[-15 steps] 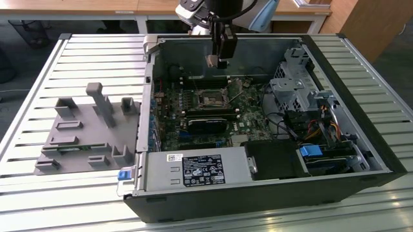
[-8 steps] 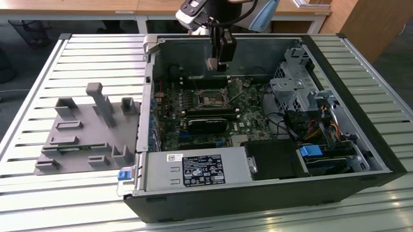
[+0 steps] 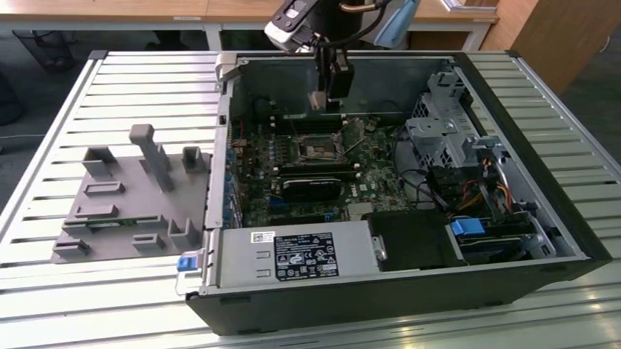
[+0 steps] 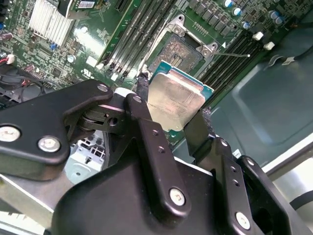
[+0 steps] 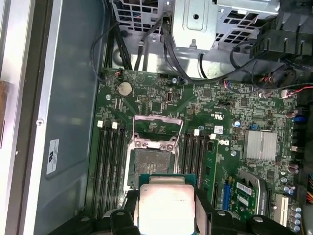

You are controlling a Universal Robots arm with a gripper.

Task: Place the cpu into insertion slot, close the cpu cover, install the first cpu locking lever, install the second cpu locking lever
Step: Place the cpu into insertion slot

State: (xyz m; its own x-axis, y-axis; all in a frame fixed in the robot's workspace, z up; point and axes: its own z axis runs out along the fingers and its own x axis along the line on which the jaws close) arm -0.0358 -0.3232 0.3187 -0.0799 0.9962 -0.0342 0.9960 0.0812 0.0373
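One cpu (image 4: 173, 98) is clenched in the pincer (image 4: 172, 110), hanging near the slot (image 4: 185, 49) — apart from it, cover (image 5: 159, 118) raised. A tilted or off-centre descent could, I judge, bend the slot's contacts.

The cpu (image 4: 175, 98), a flat square chip with a dull silver top and green edge, is clamped in the gripper (image 4: 171, 110) and hangs clear above the insertion slot (image 5: 146, 169). The slot is a dark square recess, lying bare. The cpu cover (image 5: 156, 142), a thin silver frame, stands swung open.
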